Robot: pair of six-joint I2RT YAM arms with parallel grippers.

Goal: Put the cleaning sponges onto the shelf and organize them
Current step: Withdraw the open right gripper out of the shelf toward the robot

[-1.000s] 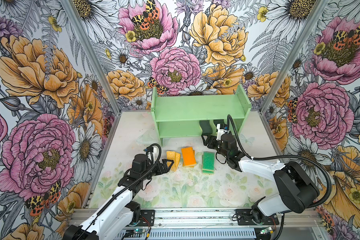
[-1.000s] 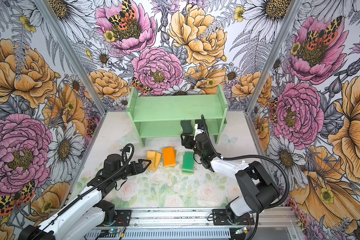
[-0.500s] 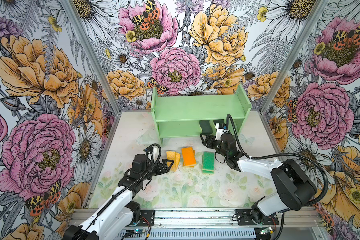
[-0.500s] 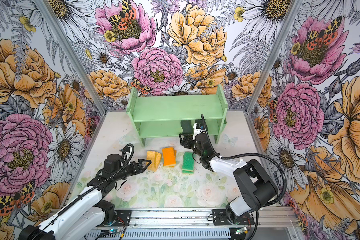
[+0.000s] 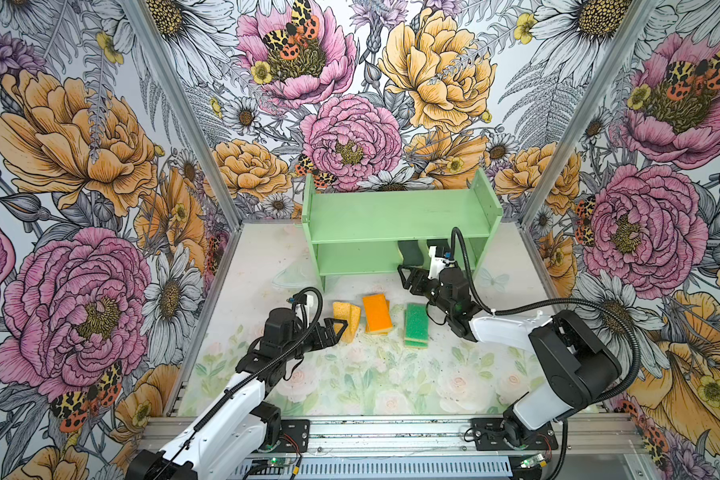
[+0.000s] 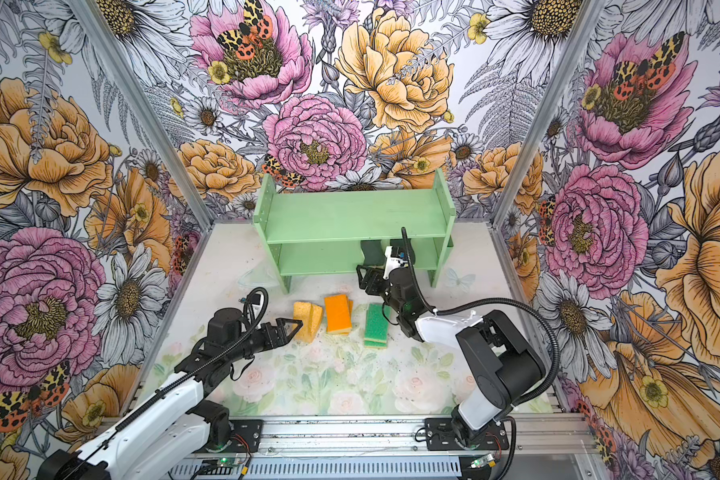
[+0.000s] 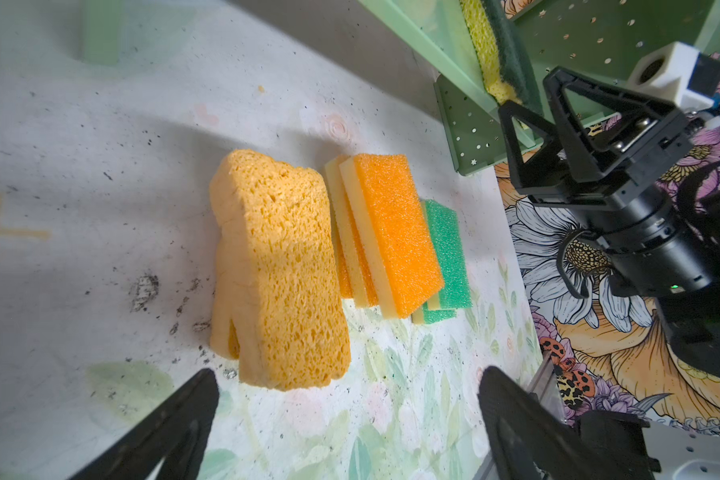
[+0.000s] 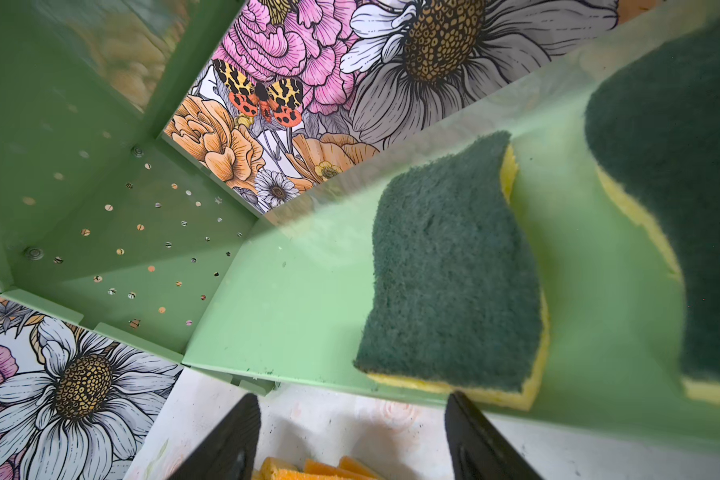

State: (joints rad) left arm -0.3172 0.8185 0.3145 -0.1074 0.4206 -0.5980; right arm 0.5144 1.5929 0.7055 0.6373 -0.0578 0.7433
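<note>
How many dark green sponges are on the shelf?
2. One dark green sponge and a second sponge sit side by side on the shelf's bottom level. The right arm may hide more.

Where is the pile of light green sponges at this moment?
In both top views the light green pile lies on the table in front of the shelf, just right of the orange pile.

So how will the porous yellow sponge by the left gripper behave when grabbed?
The porous yellow sponge looks open-celled, so probably light and squashy. It rests tilted on a second porous sponge, so a push may shift both.
</note>
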